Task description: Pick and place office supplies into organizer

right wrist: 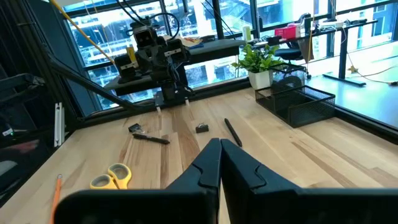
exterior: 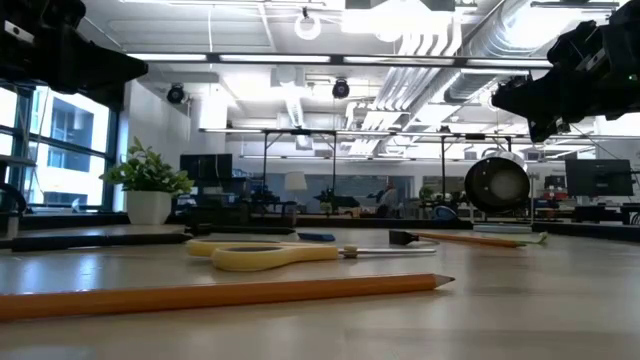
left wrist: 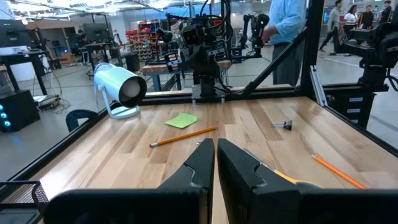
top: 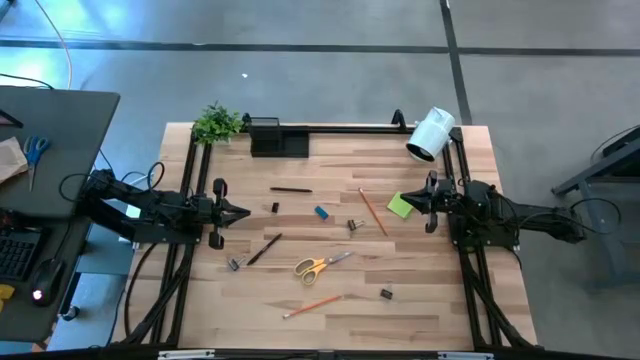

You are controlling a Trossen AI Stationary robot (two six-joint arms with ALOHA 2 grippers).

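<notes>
Nothing's sitting in the black organizer [top: 277, 137] yet w/ scissors [top: 322, 265], pencils, pens lying loose; left gripper [top: 243, 211] & right gripper [top: 408, 202] both waiting closed, empty.

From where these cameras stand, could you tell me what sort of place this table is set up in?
Most likely a robotics lab inside an open-plan office or workshop. Exposed ceiling ducts run overhead, further workbenches carry more robot arms, and a person stands behind the wooden table, with large windows beyond.

Yellow scissors [top: 322, 265], lime-green pad [top: 400, 206], black organizer [top: 277, 138].
</notes>
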